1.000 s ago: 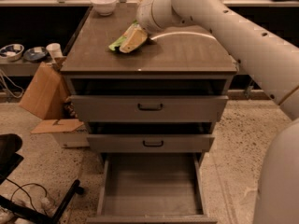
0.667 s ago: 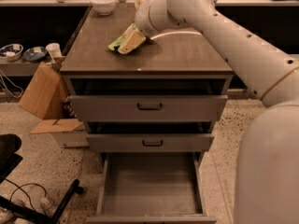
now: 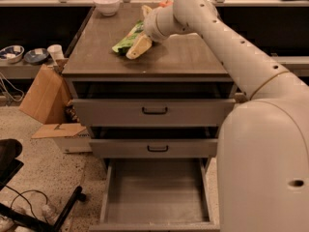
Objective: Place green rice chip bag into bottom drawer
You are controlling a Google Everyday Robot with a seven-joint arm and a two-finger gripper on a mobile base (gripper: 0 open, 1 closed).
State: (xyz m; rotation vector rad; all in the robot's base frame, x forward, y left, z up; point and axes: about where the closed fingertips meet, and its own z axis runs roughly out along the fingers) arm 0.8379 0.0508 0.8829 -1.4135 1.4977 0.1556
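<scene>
The green rice chip bag [image 3: 124, 41] lies on the wooden top of the cabinet [image 3: 183, 57], left of the middle. My gripper [image 3: 141, 29] reaches in from the right and is down at the bag's right end. It is open: one cream finger [image 3: 137, 47] lies along the bag's near edge and the other points up behind it. The bottom drawer [image 3: 154, 192] is pulled out, and its grey floor is bare. The two upper drawers [image 3: 154, 111] are partly pulled out.
A white bowl [image 3: 107, 4] stands at the back of the cabinet top. Something reddish [image 3: 165, 4] shows behind my wrist. A cardboard box [image 3: 43, 93] leans left of the cabinet. A black chair base [image 3: 34, 204] and cables lie on the floor at lower left.
The gripper stays at the bag's right end. The arm's shoulder now fills more of the right side of the view. The bag has not moved.
</scene>
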